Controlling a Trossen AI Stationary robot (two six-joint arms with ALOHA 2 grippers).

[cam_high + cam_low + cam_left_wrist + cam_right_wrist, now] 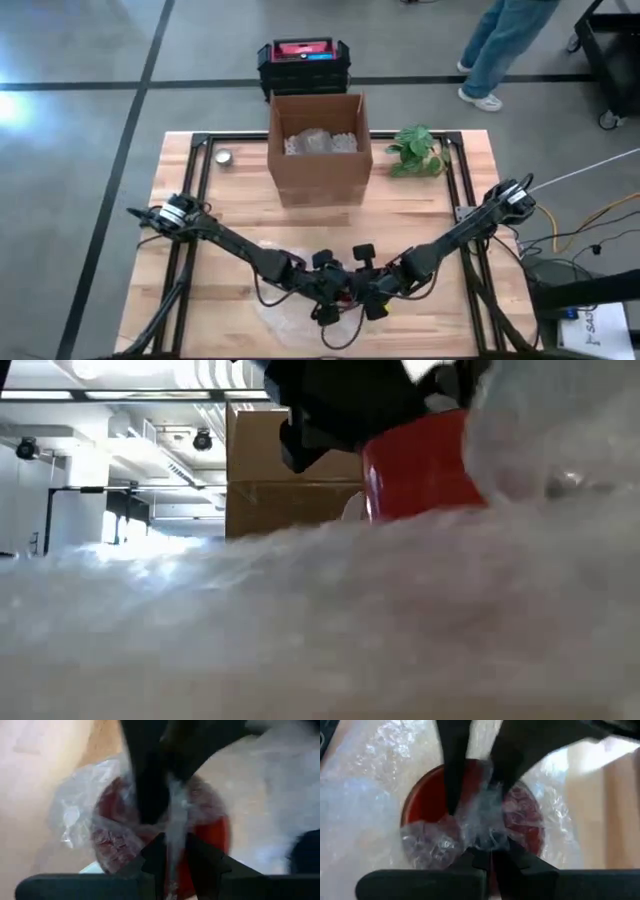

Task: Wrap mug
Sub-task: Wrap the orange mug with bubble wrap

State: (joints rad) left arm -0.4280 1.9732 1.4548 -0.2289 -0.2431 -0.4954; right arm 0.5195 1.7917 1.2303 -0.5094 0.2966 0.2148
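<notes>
Red mug [470,815] sits near the table's [240,220] front edge, roughly centred, on a sheet of bubble wrap [300,630] with wrap gathered over its mouth. Left gripper [170,847] is pinched closed on a fold of the wrap above the mug. Right gripper [487,851] likewise clamped on bunched wrap at the mug's rim. Both meet over the mug. Behind: cardboard box [318,150], small plant [418,150] toward the back right, person beyond the back edge.

Two slim matte-black jointed arms, the left arm [235,245] and the right arm [455,232], carry silver-ringed motor housings at their outer joints, thin black cables looping beneath, and dark wedge-shaped fingers [520,865].
</notes>
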